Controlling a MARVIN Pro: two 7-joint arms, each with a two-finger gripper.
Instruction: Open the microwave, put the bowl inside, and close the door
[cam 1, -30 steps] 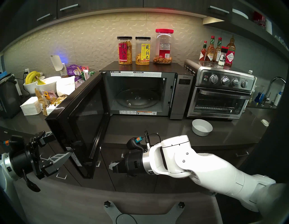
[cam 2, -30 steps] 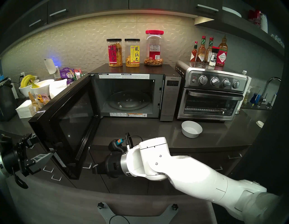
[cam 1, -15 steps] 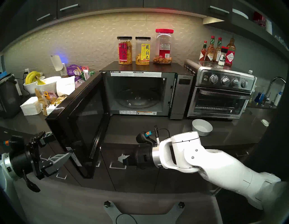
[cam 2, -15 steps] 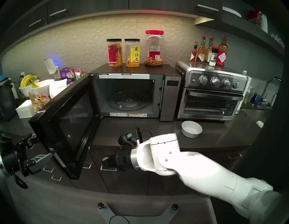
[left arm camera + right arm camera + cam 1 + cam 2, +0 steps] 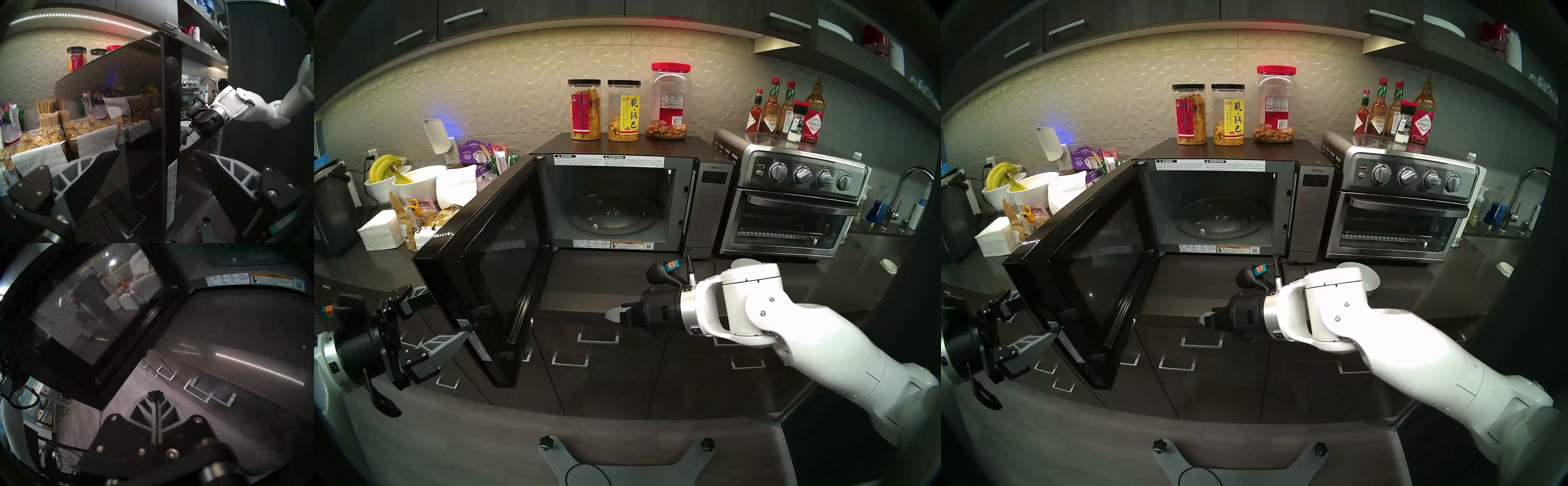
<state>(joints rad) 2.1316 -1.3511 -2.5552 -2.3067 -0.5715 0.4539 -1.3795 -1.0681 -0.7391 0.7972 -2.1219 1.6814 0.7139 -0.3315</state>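
Head view: bowl (image 5: 742, 263) behind right gripper (image 5: 614, 314); apart.

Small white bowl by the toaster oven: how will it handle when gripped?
The small glossy white round bowl, mostly hidden behind the right arm, looks glazed, so probably slippery under flat pads. Straight sides and a wide base suggest it will slide rather than tip on the smooth dark countertop. If ceramic, likely chip-prone.
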